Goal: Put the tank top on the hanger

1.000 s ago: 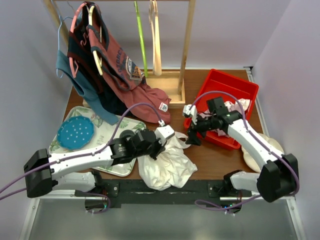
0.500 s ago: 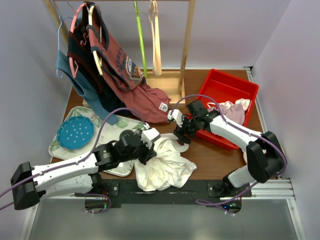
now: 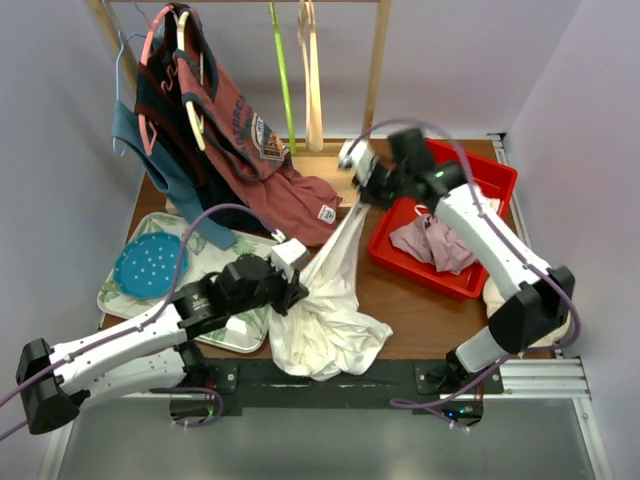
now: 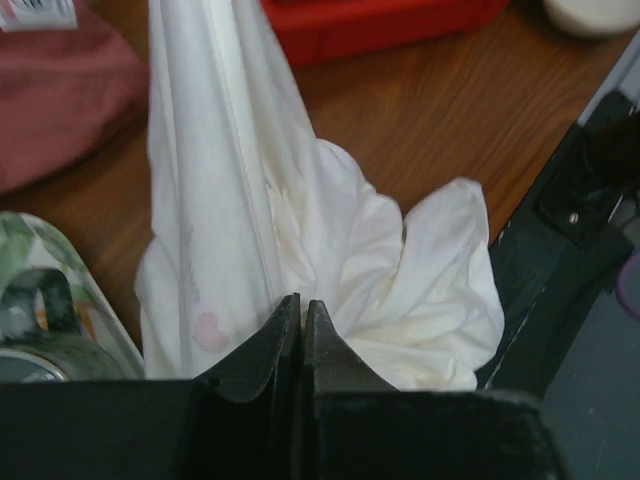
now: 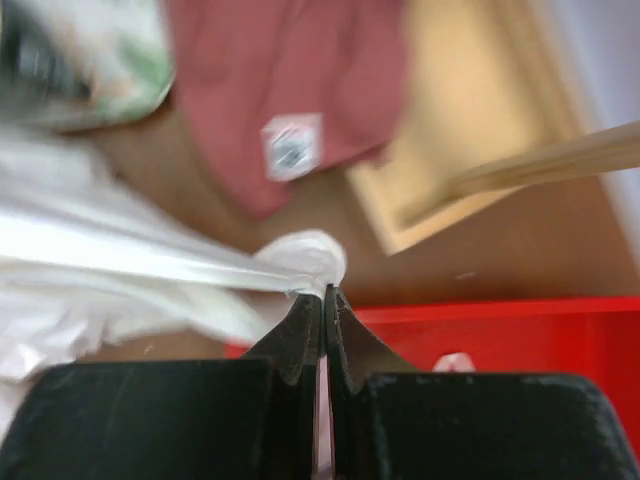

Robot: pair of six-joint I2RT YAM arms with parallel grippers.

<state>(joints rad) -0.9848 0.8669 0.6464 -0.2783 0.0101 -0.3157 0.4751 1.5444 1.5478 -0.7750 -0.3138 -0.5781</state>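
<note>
Pinching a corner of the tank top (image 3: 330, 300), the right end effector (image 3: 362, 182) has swung up toward the hanger (image 3: 282, 75), stretching cloth off the tabletop (image 3: 425, 315) while the left end effector (image 3: 290, 290), pressed together, stays at the heap.

No wording can be read in any view. The red shirt (image 3: 228, 105) has a chest print (image 3: 264, 136) with curved lettering too small to make out, and a white tag (image 3: 327, 212) near its hem whose marks are blurred. The tank top (image 3: 335, 310) shows only a faint pink mark (image 4: 208, 330), which is illegible.
</note>
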